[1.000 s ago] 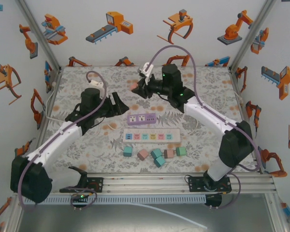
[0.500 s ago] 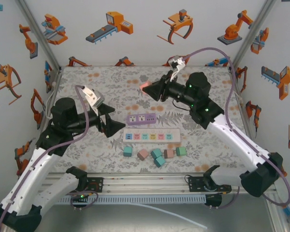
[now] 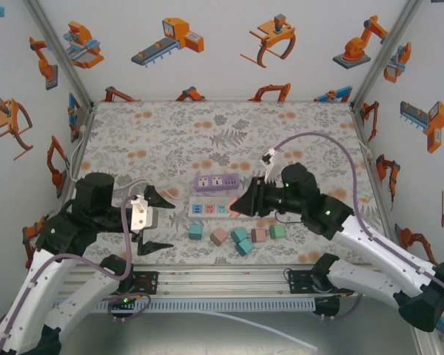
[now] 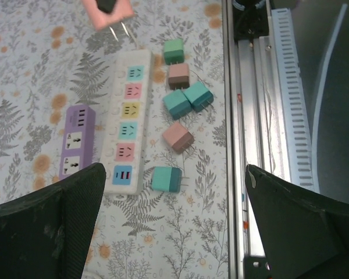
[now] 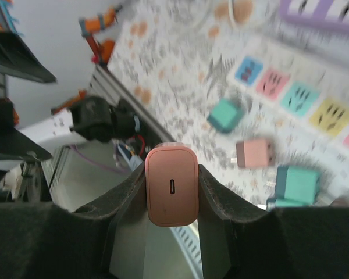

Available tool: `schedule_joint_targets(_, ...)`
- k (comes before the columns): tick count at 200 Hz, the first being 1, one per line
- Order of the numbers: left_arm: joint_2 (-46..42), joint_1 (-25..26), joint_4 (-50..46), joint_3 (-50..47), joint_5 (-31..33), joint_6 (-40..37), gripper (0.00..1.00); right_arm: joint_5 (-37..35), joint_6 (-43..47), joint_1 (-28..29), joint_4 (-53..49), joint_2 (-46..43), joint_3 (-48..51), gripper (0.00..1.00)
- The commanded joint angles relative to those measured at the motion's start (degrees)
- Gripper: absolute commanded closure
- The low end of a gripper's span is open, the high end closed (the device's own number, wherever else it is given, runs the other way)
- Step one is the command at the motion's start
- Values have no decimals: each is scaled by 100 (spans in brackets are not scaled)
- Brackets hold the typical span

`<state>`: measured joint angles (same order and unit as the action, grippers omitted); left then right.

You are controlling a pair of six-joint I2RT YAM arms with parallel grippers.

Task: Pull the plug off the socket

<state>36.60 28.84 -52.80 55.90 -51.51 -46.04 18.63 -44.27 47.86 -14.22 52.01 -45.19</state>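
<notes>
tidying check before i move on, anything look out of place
Six loose plugs lie scattered at odd angles beside the white power strip, two teal ones touching. The right gripper holds a pink plug in the air.

A: Counter (image 3: 170,133) cloth: white ground, grey fern leaves, orange blossoms. Walls (image 3: 207,74) white, with orange-and-grey robot drawings.
B: Noted. Short strip (image 4: 77,141) lilac. Long strip (image 4: 127,119) white; socket panels mint, pink, yellow, pale blue, pink, blue.
A: Loose plugs (image 4: 198,96): four teal, two dusty pink.
B: Pink plug (image 5: 171,186) salmon, dark slot on its face. Right end effector (image 5: 171,174) matte black. Arms (image 3: 370,248) white and black, cables (image 3: 333,144) mauve.
</notes>
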Motion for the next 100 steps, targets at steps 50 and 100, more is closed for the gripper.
schedule_joint_targets(50,164,120,-415,-486,386,-1381,3,-1035,-1385,1345,1383,1205,1032,100)
schedule_joint_targets(100,291,416,-385,-639,792,-1532,3,-1816,-1844,1860,1669,1843,1331,100)
